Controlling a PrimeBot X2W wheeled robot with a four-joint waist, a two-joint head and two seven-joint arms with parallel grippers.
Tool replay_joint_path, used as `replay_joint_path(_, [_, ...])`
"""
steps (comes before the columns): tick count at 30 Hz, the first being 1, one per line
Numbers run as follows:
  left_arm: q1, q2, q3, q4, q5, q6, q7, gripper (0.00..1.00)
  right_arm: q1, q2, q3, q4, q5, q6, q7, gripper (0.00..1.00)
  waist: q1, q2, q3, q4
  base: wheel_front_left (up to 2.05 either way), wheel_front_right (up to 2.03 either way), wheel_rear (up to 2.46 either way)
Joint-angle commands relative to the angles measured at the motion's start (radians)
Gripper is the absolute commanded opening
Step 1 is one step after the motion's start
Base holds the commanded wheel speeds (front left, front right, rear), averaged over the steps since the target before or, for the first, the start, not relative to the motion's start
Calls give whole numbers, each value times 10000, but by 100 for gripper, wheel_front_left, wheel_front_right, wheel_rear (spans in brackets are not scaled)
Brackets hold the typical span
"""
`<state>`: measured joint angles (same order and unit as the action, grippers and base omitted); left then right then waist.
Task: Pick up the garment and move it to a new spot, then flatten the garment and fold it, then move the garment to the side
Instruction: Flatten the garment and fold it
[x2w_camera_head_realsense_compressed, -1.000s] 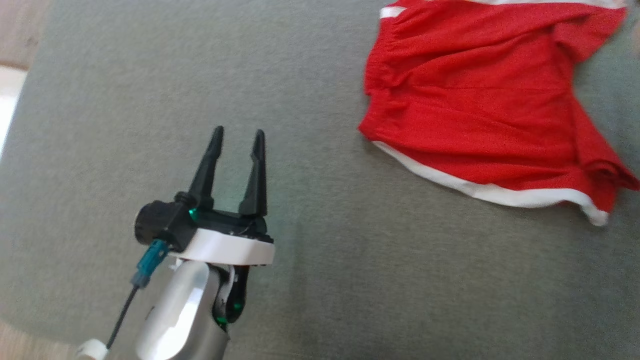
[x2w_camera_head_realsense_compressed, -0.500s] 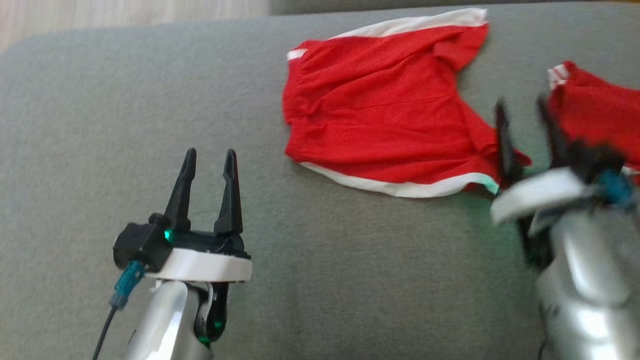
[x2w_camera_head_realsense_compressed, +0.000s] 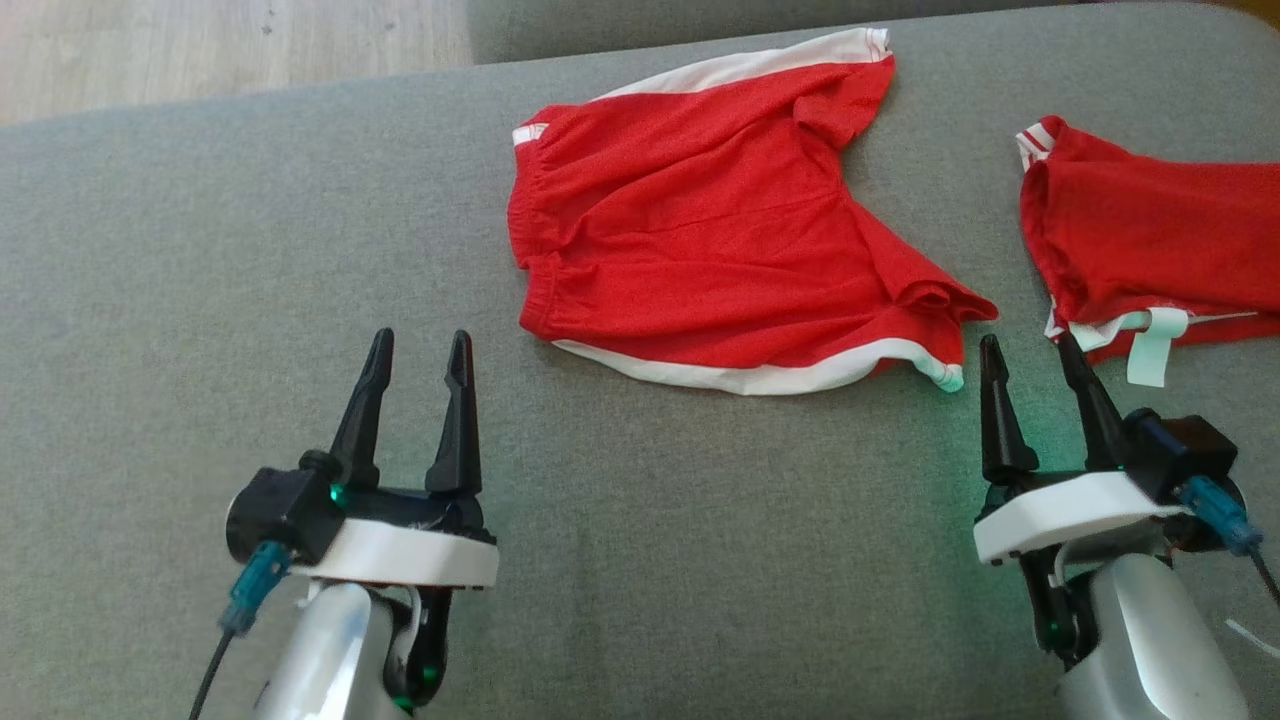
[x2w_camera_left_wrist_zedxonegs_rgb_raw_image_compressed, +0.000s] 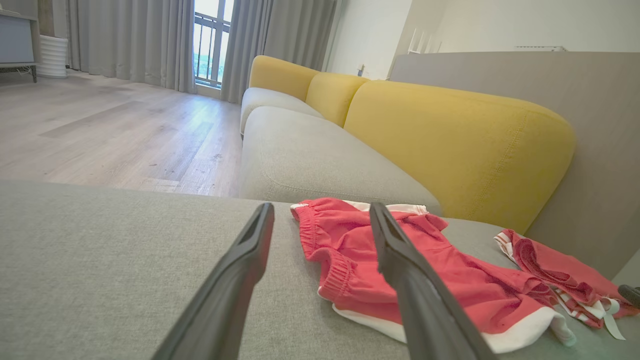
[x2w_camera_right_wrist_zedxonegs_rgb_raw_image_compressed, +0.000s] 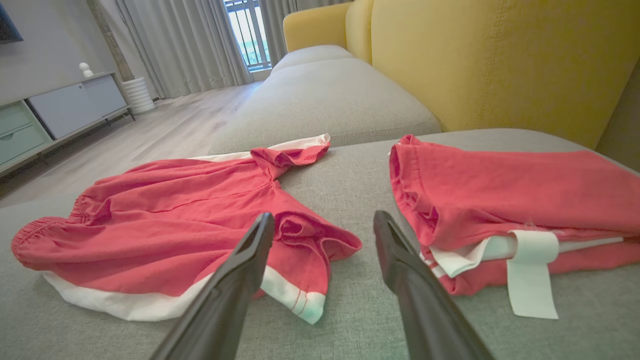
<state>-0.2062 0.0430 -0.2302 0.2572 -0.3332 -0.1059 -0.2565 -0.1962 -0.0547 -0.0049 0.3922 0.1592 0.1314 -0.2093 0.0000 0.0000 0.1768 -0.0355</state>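
Has drawn right gripper (x2w_camera_head_realsense_compressed: 1028, 345) back level with left gripper (x2w_camera_head_realsense_compressed: 421, 338), both spread and empty, with red garment (x2w_camera_head_realsense_compressed: 700, 250) just ahead-left of it; seemingly opens on pick-up, likely needs forward reach and hem pinch.

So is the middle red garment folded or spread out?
Spread out: the red garment lies rumpled on the cushion, both white-trimmed edges showing.

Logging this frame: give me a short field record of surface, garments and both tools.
surface: grey sofa cushion
garment: red shorts, white-edged, rumpled, lying centre
second item: folded red garment at right, white label showing
left tool: open, empty, clear of the shorts
right tool: open, empty, pointing between the two garments
stage: nothing grasped yet
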Motion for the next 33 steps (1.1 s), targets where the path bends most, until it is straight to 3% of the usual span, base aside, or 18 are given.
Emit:
replay_joint_path(1, [-288, 72, 285, -238, 107, -33, -53, 100, -268, 41, 239, -351, 71, -7, 1, 100, 0, 0, 48, -17, 0, 0, 0])
replay_joint_path(9, [-691, 123, 6, 675, 479, -145, -53, 100, -277, 43, 280, -558, 236, -7, 66, 100, 0, 0, 375, -209, 0, 0, 0])
replay_joint_path(17, [-1898, 656, -848, 2541, 941, -215, 387, 100, -420, 44, 308, -630, 331, -7, -31, 100, 0, 0, 812, -374, 0, 0, 0])
replay_joint_path(33, [-3701, 1111, -2060, 4651, 387, -245, 392, 100, -791, 45, 527, -496, 502, -7, -201, 100, 0, 0, 1378, -958, 0, 0, 0])
